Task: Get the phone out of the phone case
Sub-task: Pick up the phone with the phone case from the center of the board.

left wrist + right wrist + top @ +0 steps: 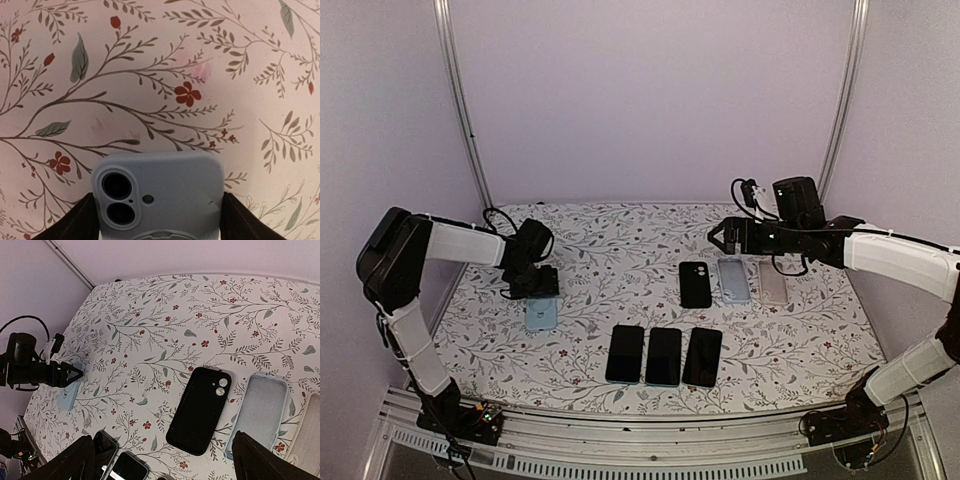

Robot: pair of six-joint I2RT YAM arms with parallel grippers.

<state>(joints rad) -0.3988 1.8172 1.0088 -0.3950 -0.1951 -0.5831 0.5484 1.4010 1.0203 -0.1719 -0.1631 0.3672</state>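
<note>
Lilac walls [650,90] close round a soft cloth [620,240] printed with thin branches, grey-green leaves and small red flowers. Near its left edge lies the pale blue case [170,195], matte and round-cornered, back up. The phone [116,186] is still inside it: I see only its two dark lenses through the raised cutout. My left claw [537,292] stands over that case, its dark fingers [70,222] flanking the long sides right at the edges; whether they press or merely meet it I cannot tell. My right claw [718,238] hangs spread wide and empty above the right of the cloth. Below it three cases lie side by side. First is a black case [197,412], smooth, hollow side up and empty. Next is a light blue shell [260,412], hollow side up, dull lining, nothing in it. Last is a greyish shell [309,432], cut off by the frame. Nearer the front, three phones [663,356] lie in a row, flat glossy dark slabs, screens up.
</note>
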